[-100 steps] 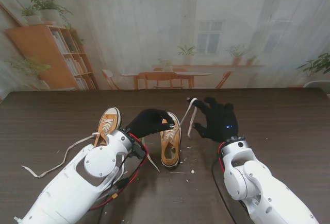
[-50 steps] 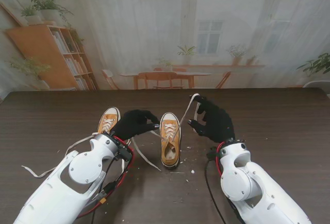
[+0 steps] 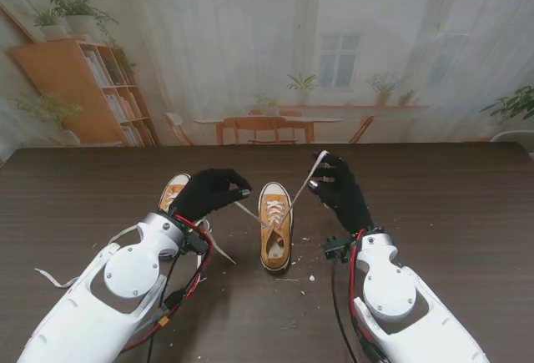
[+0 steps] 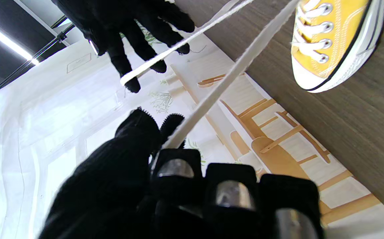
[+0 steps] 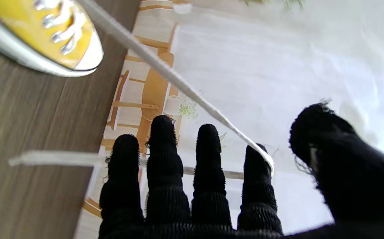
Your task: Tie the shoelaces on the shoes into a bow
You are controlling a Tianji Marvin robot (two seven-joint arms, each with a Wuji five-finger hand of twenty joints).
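The left hand (image 3: 213, 192) hides most of the second yellow shoe (image 3: 173, 192), just left of the middle shoe (image 3: 275, 225), so only its toe shows. There are two shoes and two hands, and each hand holds one white lace (image 3: 300, 186) end coming up from the middle shoe on the table (image 3: 450, 204). Since a moment ago, both hands have lifted and pulled apart; the right hand (image 3: 338, 192) holds its lace tight, up and to the right of that shoe.
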